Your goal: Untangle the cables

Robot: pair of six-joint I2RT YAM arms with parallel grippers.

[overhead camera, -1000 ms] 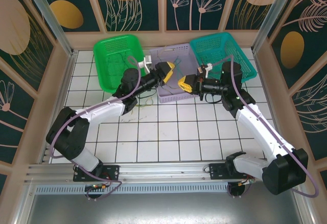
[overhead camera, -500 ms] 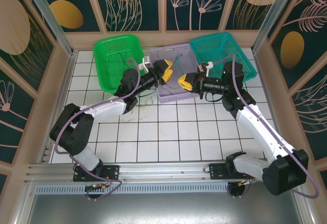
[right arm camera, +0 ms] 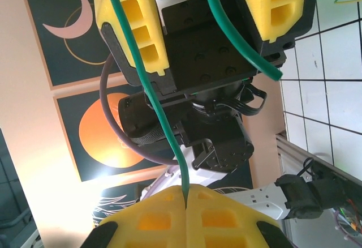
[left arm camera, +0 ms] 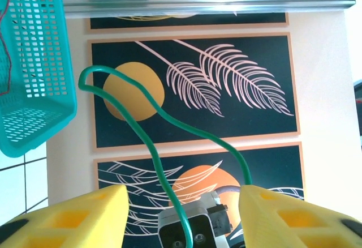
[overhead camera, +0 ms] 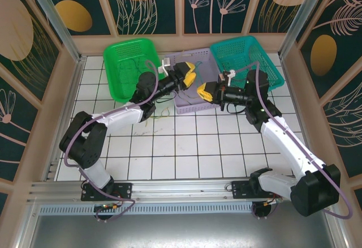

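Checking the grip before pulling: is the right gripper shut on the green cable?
Shut: the right gripper pads meet, with the green cable pinched between them.

Bright, even overhead light fills the top view, sharp, with faint soft shadows under the arms [overhead camera: 283, 135] on the tiled table [overhead camera: 186, 157]. In the left wrist view the wall [left arm camera: 331, 89] at right washes out near white, the green cable [left arm camera: 148, 140] is crisp and the left end effector [left arm camera: 181, 214] looks slightly soft. Warm glare blooms low left in the right wrist view.
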